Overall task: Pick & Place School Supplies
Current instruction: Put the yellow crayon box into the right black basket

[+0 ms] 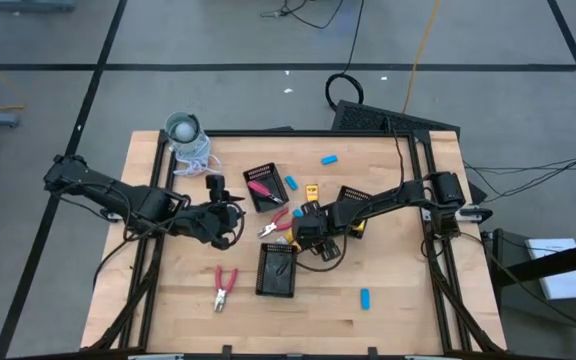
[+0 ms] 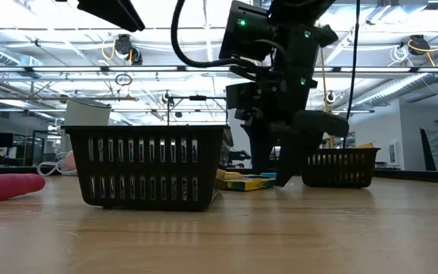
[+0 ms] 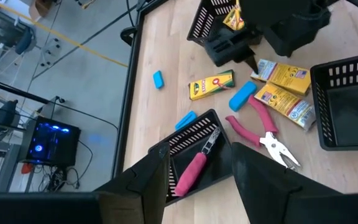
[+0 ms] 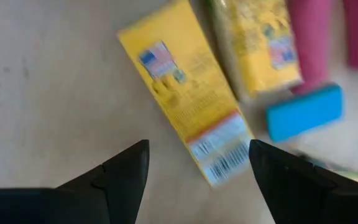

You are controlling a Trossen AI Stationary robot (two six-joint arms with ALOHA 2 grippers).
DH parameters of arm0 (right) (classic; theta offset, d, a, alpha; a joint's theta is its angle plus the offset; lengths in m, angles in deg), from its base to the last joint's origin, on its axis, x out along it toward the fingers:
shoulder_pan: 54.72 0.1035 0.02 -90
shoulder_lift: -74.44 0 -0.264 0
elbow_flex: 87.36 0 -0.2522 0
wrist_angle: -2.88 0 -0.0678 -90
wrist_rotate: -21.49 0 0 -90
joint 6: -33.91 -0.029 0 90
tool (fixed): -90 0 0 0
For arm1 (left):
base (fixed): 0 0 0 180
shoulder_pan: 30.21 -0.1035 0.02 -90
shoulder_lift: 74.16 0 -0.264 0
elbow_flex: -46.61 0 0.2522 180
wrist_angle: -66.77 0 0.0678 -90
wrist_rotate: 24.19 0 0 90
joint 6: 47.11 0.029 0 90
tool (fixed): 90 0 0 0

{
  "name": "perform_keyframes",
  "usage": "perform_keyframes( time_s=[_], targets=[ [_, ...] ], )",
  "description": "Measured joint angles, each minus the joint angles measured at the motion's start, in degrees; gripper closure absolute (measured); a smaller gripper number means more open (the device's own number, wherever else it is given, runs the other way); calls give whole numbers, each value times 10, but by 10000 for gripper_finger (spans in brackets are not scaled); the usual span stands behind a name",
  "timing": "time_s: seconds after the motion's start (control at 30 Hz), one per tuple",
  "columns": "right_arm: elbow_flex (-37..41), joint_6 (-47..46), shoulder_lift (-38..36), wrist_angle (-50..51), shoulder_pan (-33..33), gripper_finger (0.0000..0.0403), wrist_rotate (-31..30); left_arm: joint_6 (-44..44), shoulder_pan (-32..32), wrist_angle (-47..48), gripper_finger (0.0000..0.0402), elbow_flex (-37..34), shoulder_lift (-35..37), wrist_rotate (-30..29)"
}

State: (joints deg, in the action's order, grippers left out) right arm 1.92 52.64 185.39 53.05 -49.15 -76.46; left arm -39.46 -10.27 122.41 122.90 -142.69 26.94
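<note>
Right gripper point(image 4: 197, 165) gapes over yellow box point(image 4: 185, 93) — left arm idle

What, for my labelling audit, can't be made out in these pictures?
Low view: the black tray hides its contents behind its slotted wall; the left edge cuts off a red handle.
Right wrist view: the print on the yellow box is blurred, below the open right gripper.
High view: the grey-white cup is too small to see inside.
The left gripper, open, waits left of centre.

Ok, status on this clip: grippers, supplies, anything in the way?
Right gripper open above yellow crayon box. Left gripper open, empty, near black slotted basket. Blue eraser beside box.
</note>
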Motion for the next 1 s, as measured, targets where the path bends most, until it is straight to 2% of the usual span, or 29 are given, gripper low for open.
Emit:
perform_keyframes(
  time_s=[0.2,0.77,1.0],
  targets=[
    [-30,17,0,11,-1,132,-7,-4,0,0,225,0,0,0],
    [-30,21,-1,14,-19,132,36,-5,0,4,225,0,0,9],
    [-31,25,33,13,-21,132,61,-4,0,4,225,0,0,9]
  ],
)
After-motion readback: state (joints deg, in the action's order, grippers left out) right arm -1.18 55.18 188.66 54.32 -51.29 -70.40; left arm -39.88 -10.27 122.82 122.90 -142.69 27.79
